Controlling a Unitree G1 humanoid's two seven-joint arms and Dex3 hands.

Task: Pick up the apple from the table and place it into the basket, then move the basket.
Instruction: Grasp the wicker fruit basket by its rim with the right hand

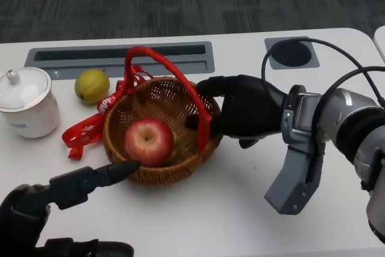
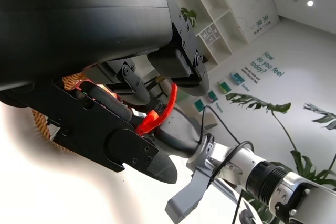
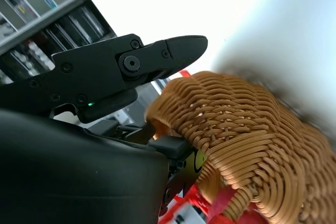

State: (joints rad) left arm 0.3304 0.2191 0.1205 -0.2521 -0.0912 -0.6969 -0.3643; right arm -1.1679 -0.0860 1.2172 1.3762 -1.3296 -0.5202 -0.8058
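Note:
The wicker basket with a red handle stands mid-table in the head view. A red apple lies inside it, toward the front. My right hand straddles the basket's right rim beside the handle base, thumb inside and fingers outside. The right wrist view shows my fingers against the woven wall. My left hand holds nothing; one outstretched finger is held clear of the basket's front wall. In the left wrist view the red handle and my right hand appear beyond the left fingers.
A yellow-green fruit lies on the table left of the basket. A white lidded cup stands at the far left. A red ribbon trails from the basket's left side. A grey recessed slot and cable port sit behind.

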